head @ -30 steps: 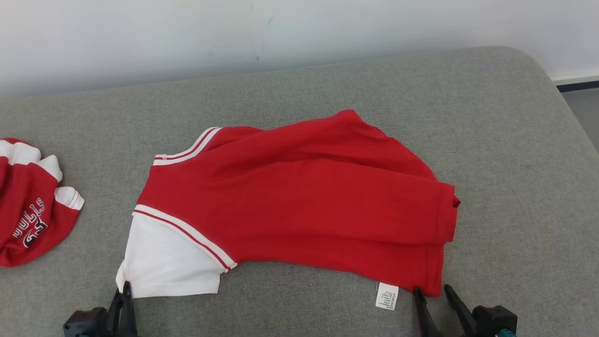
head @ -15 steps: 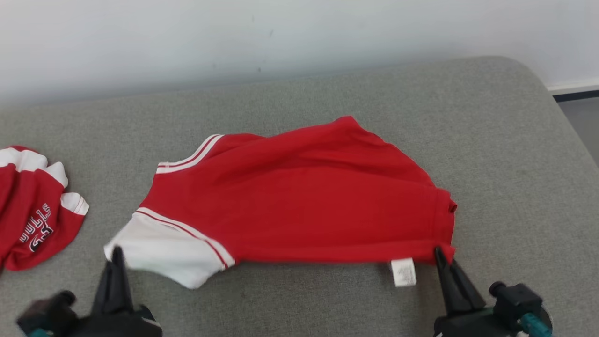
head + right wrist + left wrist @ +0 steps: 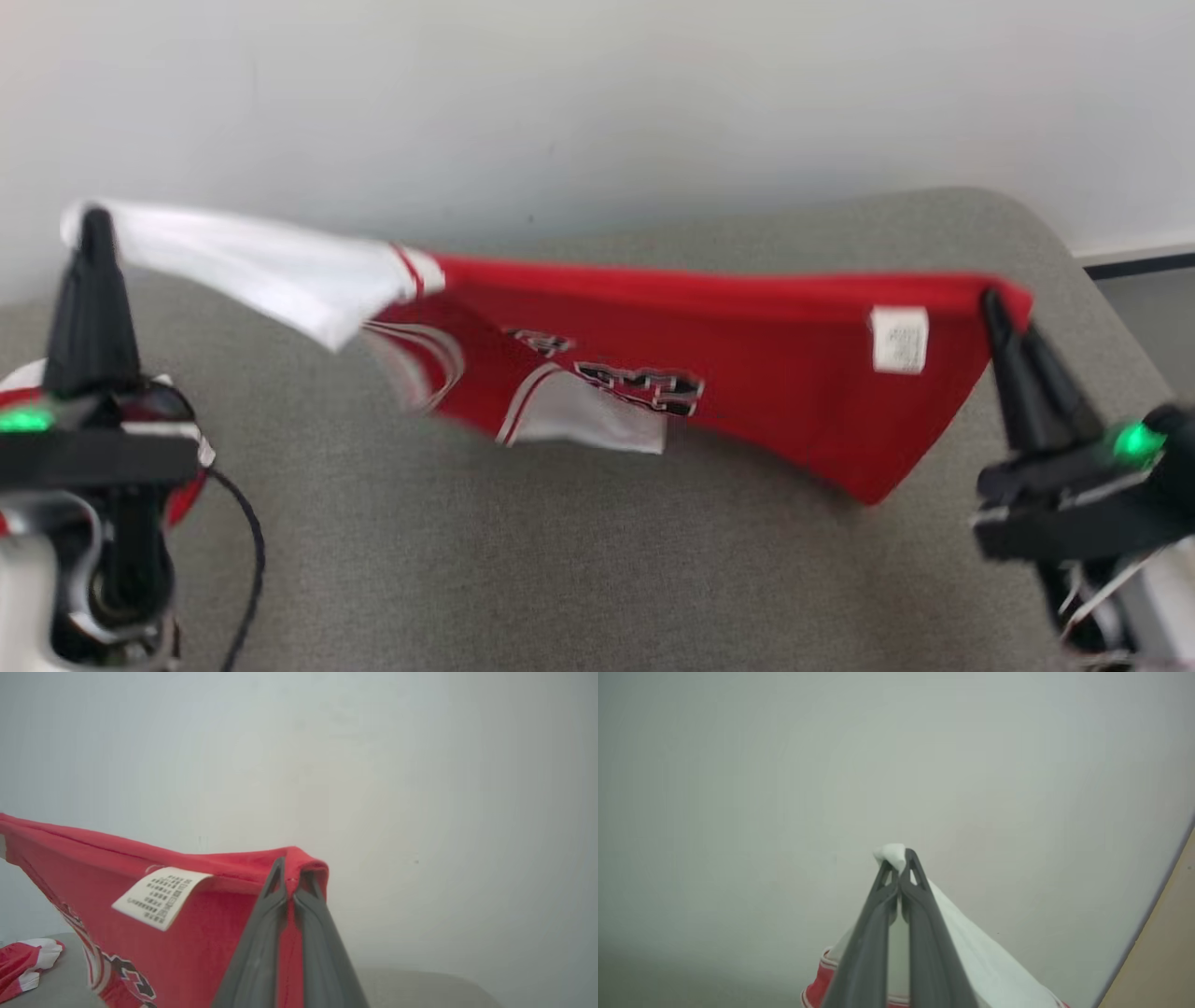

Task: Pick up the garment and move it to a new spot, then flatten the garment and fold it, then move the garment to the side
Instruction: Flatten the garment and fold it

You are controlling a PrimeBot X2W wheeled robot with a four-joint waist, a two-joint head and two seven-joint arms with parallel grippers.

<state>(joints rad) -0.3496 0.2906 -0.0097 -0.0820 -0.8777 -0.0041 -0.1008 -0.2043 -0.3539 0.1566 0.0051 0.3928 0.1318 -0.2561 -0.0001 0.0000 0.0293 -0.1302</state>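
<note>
The garment is a red shirt with white sleeves, and it hangs stretched in the air above the grey cushion. My left gripper is shut on the tip of its white sleeve; the left wrist view shows that white tip pinched between the fingers. My right gripper is shut on the red hem corner, next to the white care label. In the right wrist view the fingers clamp the red fold beside the label. Printed lettering faces me.
A second red and white garment lies crumpled on the cushion at the left, partly behind my left wrist. A pale wall rises close behind the cushion. The floor shows past the cushion's right edge.
Both grippers have risen and lifted the garment off the cushion, stretching it between them. Its printed side now faces me. The right gripper closed on the hem corner. The camera has tilted up.
</note>
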